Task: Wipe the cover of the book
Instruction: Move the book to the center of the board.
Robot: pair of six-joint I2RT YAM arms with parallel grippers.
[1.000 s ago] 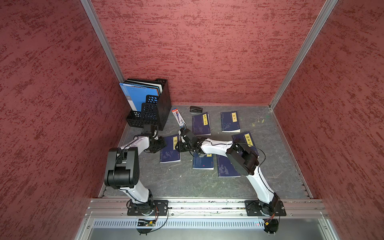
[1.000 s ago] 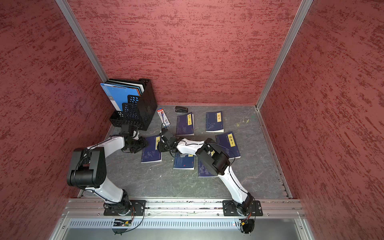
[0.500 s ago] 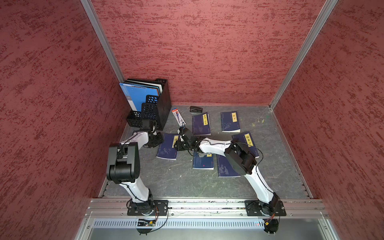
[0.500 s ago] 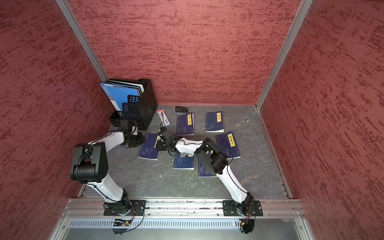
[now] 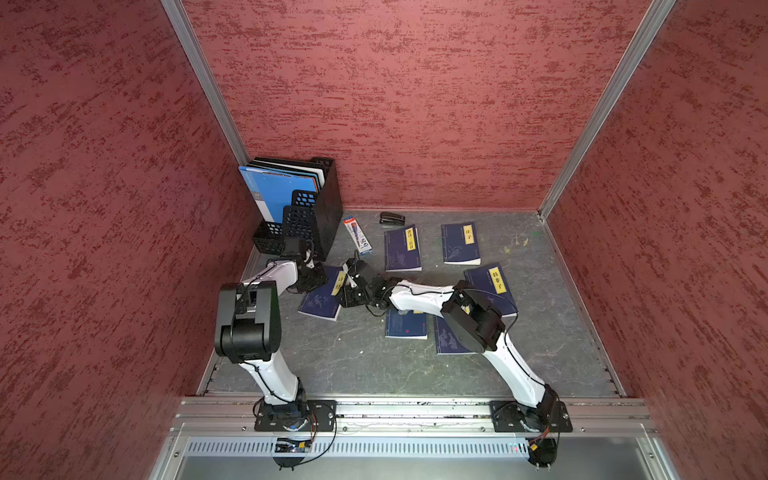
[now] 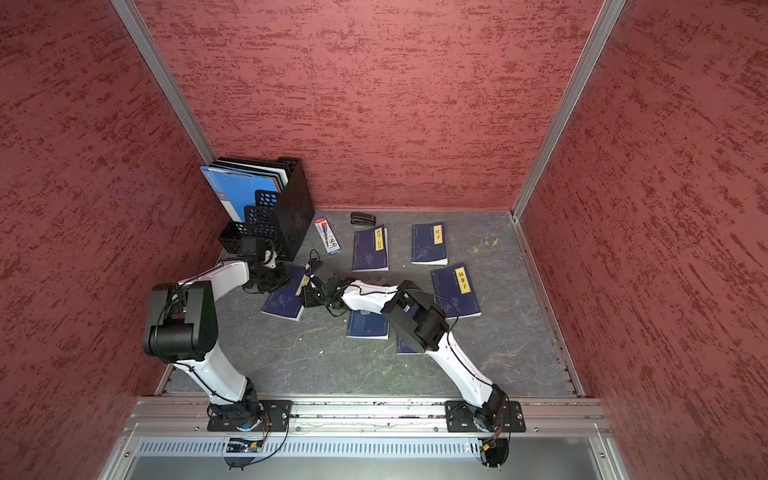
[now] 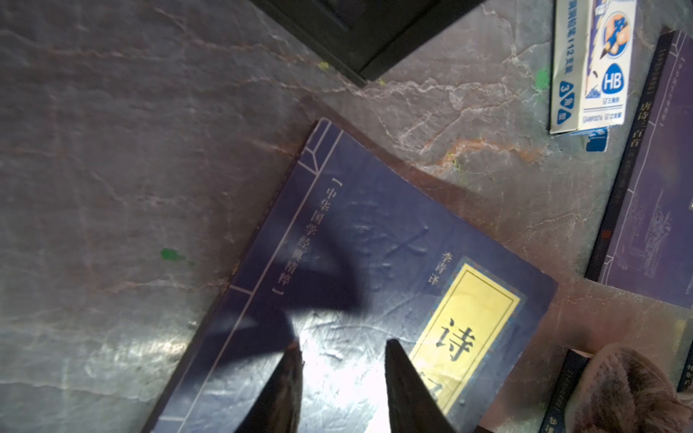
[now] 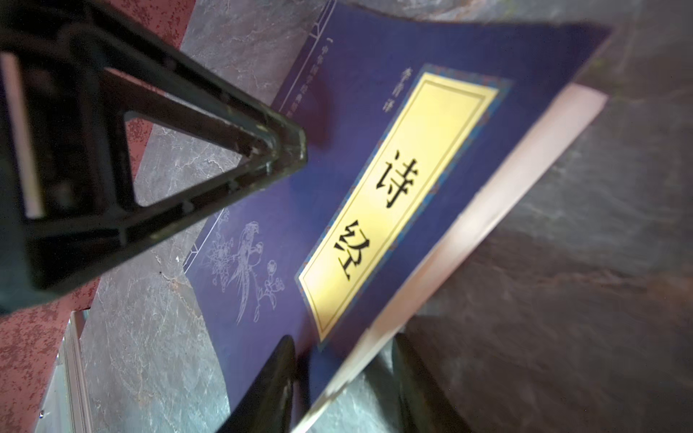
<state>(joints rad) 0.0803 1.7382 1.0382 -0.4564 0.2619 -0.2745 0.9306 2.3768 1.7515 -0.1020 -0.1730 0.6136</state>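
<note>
Left gripper [image 7: 343,345]: jaws spread and empty, tips at or just above the glossy cover of the blue book [image 7: 375,262] with the yellow title label. Right gripper [image 8: 343,339]: jaws also spread, astride the same book's page edge, pinching nothing. The book lies on the grey table [image 5: 353,365], just in front of the black file rack [image 5: 316,208]. A brown fluffy cloth [image 7: 630,390] lies nearby, unheld. By this showing, the wiping is yet to be done and the cloth needs picking up first.

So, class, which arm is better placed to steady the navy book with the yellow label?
Right, probably: the right claw straddles the page edge of the navy yellow-labelled book, jaws apart, so closing should pinch it. The left claw sits open over the cover, no edge between its jaws.
</note>
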